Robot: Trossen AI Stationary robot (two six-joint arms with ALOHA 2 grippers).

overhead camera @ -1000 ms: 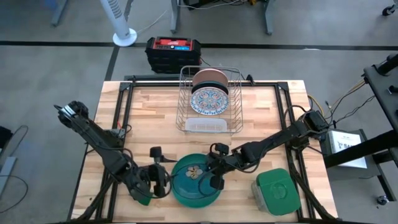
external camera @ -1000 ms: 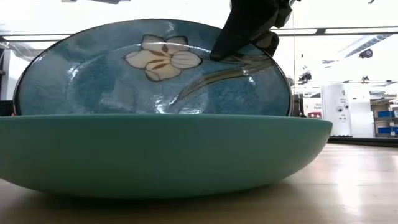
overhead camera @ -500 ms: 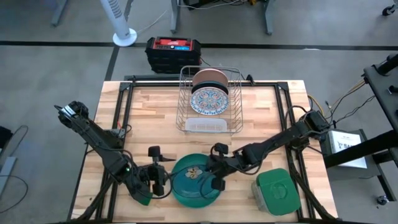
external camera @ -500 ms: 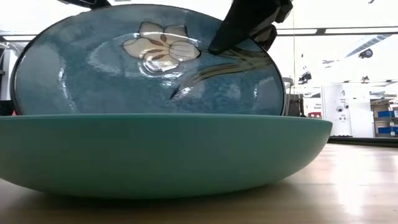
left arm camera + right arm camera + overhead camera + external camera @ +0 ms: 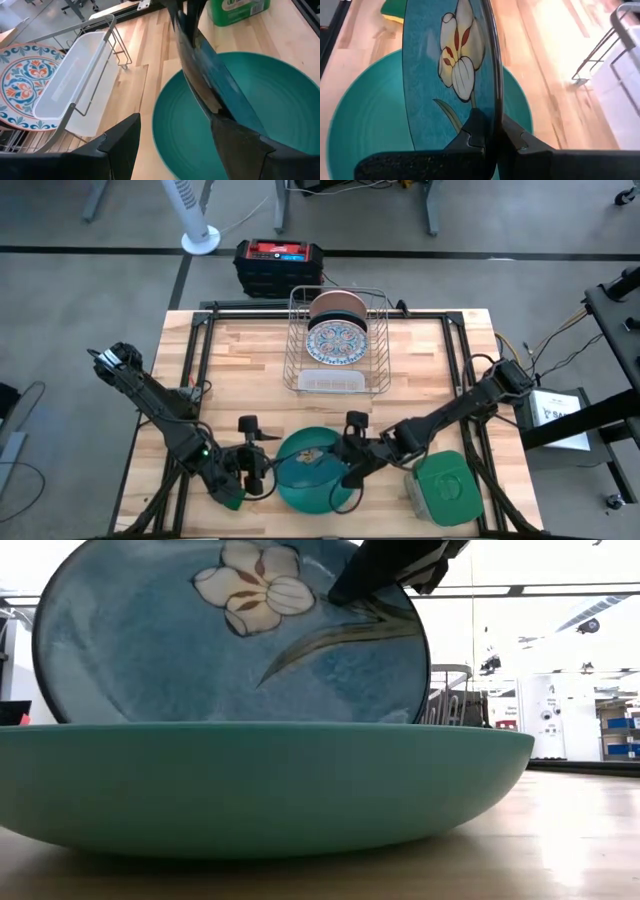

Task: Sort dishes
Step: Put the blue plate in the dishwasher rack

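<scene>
Flower plate [image 5: 312,452] tilted in bowl-like plate [image 5: 318,493], rack [image 5: 338,340] behind

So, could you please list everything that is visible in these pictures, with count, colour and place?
Flower plate: 1, dark teal, tilted up on edge above the green plate.
Green plate: 1, bright teal-green, table's near edge.
Ornament plate: 1, white with blue-red, in the rack.
Pink plate: 1, salmon-pink, behind it in the rack.
Dish rack: 1, wire, table's far side.
Container: 1, green lid, right of the green plate.
Sponge: 1, green, left of the green plate.
Left gripper: open, beside the green plate.
Right gripper: shut on flower plate's rim.
</scene>
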